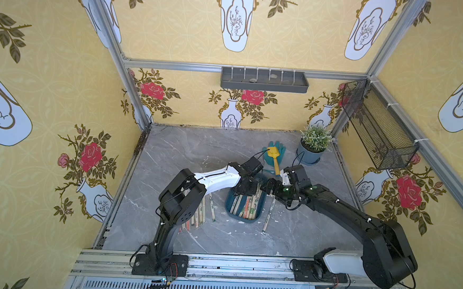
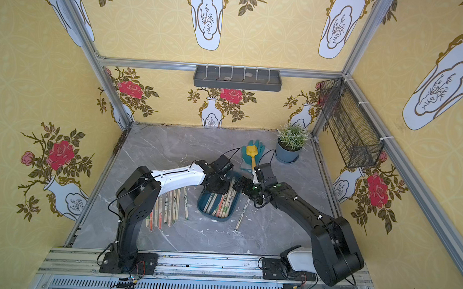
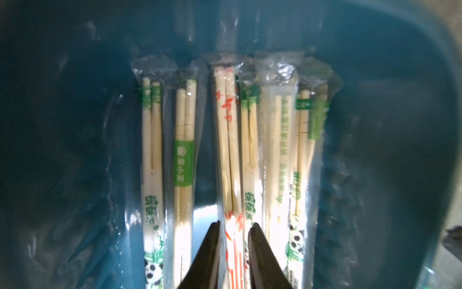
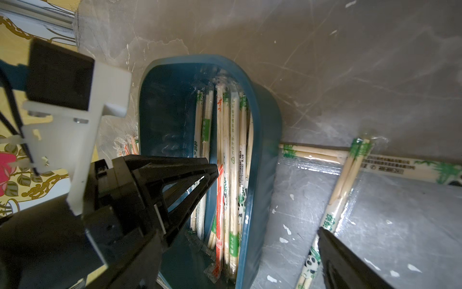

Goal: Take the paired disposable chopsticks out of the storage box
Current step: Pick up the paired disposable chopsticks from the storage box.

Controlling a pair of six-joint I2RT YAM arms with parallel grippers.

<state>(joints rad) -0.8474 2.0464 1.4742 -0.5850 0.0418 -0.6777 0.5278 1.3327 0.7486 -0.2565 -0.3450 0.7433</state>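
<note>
The storage box (image 1: 243, 221) (image 2: 199, 203), a dark teal tub, sits mid-table with several paired disposable chopsticks (image 1: 247, 204) (image 2: 220, 203) lying lengthwise inside. My left gripper (image 1: 245, 186) (image 3: 234, 225) reaches down into the box (image 3: 387, 125). Its jaws stand narrowly apart on either side of a red-orange printed pair (image 3: 228, 150), which lies flat among the others. My right gripper (image 1: 270, 187) hovers wide open just right of the box (image 4: 265, 150). One of its fingertips (image 4: 332, 245) is above a panda-printed pair (image 4: 347, 175) on the table.
More wrapped pairs lie on the table left of the box (image 1: 197, 214) (image 2: 168, 207), and two lie to its right (image 1: 268, 216). Behind the box are a yellow toy shovel (image 1: 275, 156) on a teal glove (image 1: 279, 148) and a plant pot (image 1: 309, 152). A mesh basket (image 1: 377, 126) hangs on the right wall.
</note>
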